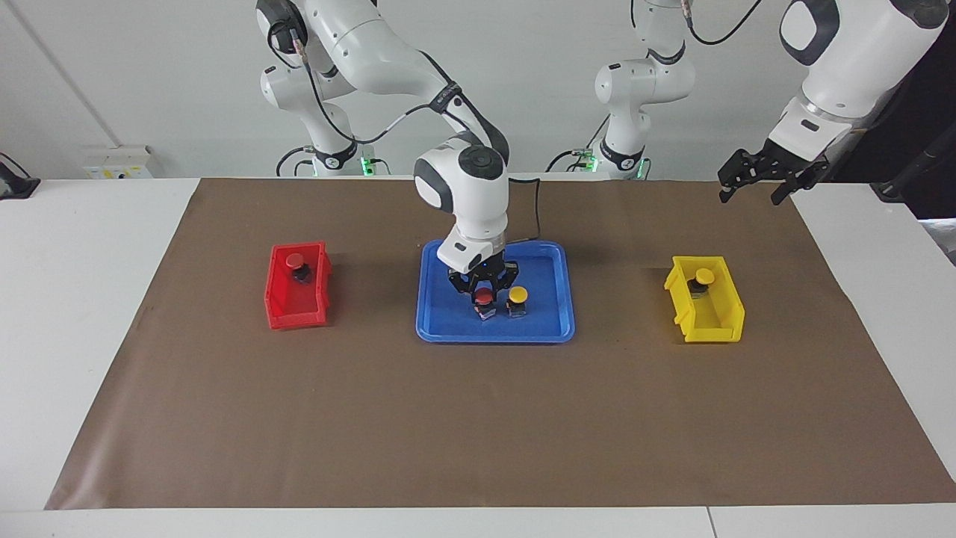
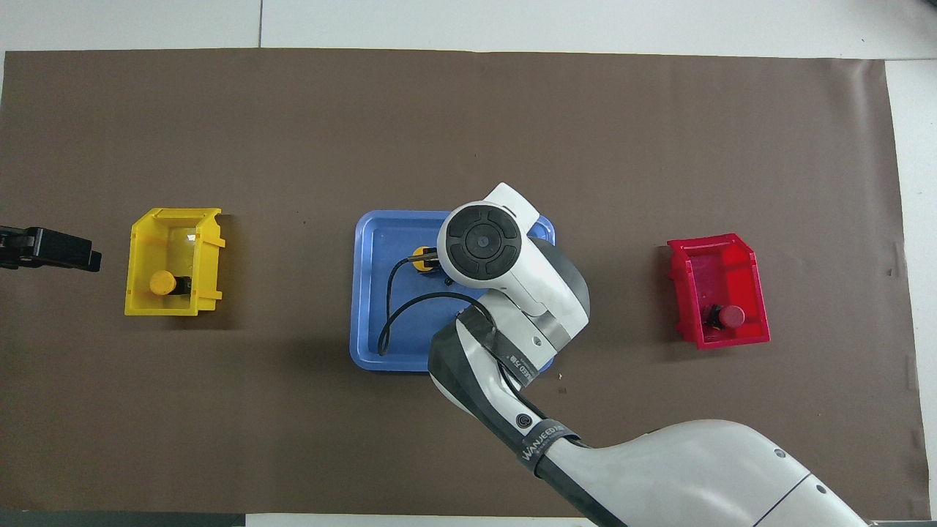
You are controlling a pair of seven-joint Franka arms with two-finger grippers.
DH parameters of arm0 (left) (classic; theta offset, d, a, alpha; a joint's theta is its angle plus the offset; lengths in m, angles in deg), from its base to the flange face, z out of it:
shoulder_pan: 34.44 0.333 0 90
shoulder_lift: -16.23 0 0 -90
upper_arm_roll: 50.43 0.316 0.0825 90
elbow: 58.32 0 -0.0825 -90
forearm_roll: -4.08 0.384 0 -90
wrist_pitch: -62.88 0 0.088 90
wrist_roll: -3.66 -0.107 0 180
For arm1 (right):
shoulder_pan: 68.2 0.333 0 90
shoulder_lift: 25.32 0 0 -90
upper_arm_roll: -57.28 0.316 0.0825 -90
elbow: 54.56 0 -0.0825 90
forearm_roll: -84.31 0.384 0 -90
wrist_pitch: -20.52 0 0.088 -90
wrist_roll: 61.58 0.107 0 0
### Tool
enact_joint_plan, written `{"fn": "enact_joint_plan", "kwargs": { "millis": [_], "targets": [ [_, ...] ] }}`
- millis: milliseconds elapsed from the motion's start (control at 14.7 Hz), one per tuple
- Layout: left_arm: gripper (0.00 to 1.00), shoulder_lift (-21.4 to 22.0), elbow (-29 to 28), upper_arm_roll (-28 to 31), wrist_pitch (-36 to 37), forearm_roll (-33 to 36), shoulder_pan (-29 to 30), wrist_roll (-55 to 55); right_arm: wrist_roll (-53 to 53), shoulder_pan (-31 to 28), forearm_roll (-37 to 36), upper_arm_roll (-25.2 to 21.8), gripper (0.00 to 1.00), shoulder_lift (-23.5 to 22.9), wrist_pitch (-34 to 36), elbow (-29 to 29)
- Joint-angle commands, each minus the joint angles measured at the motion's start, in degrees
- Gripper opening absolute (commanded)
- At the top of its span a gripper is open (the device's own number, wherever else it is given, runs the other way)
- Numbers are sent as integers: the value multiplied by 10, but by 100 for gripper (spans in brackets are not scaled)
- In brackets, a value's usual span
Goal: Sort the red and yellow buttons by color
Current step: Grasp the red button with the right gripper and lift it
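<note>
On the blue tray (image 1: 549, 329) a red button (image 1: 485, 299) and a yellow button (image 1: 517, 297) stand side by side. My right gripper (image 1: 485, 288) is low over the red button, closed on it, with a finger on each side of its cap. In the overhead view the right arm hides this red button, and only the yellow one (image 2: 421, 258) shows. A second red button (image 1: 296, 261) lies in the red bin (image 1: 299, 317). A second yellow button (image 1: 703, 277) lies in the yellow bin (image 1: 721, 321). My left gripper (image 1: 756, 179) waits open, up in the air over the left arm's end of the table.
The red bin (image 2: 758, 285) stands toward the right arm's end and the yellow bin (image 2: 139, 256) toward the left arm's end, with the tray (image 2: 373, 293) between them. Brown paper (image 1: 478, 418) covers the table. A black cable (image 2: 392, 307) loops over the tray.
</note>
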Motion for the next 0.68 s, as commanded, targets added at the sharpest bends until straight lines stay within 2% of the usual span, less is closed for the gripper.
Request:
{"fn": "enact_joint_plan", "kwargs": {
  "millis": [0, 136, 272, 409, 545, 613],
  "targets": [
    [97, 13, -25, 4, -40, -10, -35, 66, 5, -13, -6, 1, 23, 13, 30, -17],
    [95, 13, -57, 4, -94, -10, -100, 160, -25, -48, -6, 1, 23, 54, 70, -14],
    [94, 4, -86, 4, -147, -9, -175, 270, -103, -90, -6, 1, 23, 109, 141, 0],
    [94, -14, -112, 4, -202, -8, -240, 328, -169, -149, -4, 1, 24, 170, 174, 52],
    [94, -60, -110, 5, -224, 4, -303, 374, -257, -203, -4, 1, 24, 222, 172, 116],
    [94, -85, -105, 5, -249, 19, -326, 410, -286, -222, -4, 1, 24, 234, 172, 132]
  ]
}}
